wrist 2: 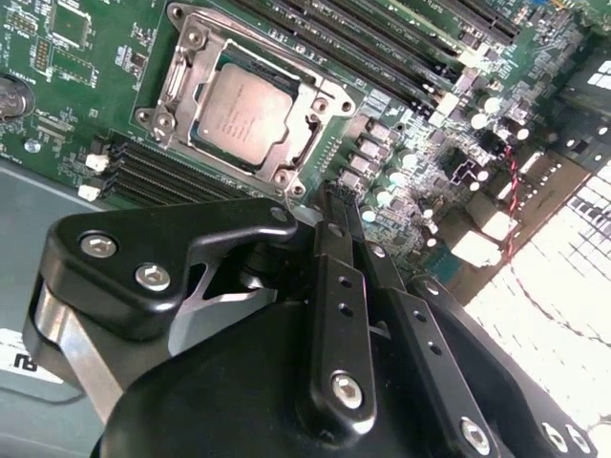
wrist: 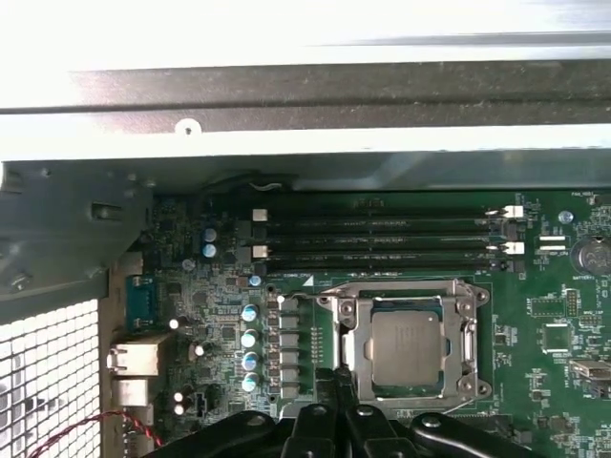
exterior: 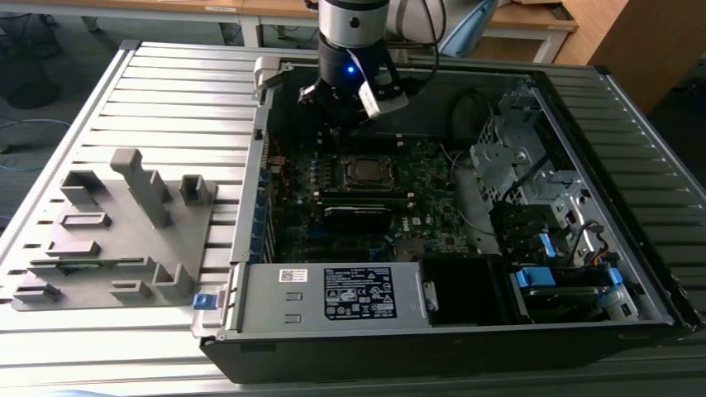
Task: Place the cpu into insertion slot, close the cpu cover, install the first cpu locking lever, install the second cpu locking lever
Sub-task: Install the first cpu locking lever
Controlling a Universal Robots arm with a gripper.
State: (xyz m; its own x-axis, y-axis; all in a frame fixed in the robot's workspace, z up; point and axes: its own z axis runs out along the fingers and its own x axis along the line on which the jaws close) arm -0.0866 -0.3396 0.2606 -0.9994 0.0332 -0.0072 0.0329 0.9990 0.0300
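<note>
The cpu (wrist 2: 243, 114) has a dull, brushed silver-beige metal face. The cpu cover (wrist 2: 181, 81) around it is brighter bare metal, smooth with a soft sheen. The pincer (wrist 2: 332, 198) is matt black, set with shiny steel screw heads. The motherboard (wrist: 544, 334) is lacquered green, and its memory slots (wrist: 382, 239) are black plastic. The computer case (wrist: 286, 143) is plain grey sheet metal. The counter (exterior: 177, 91) is ribbed satin aluminium, and the fixture (exterior: 121, 223) on it is matt grey plastic.
</note>
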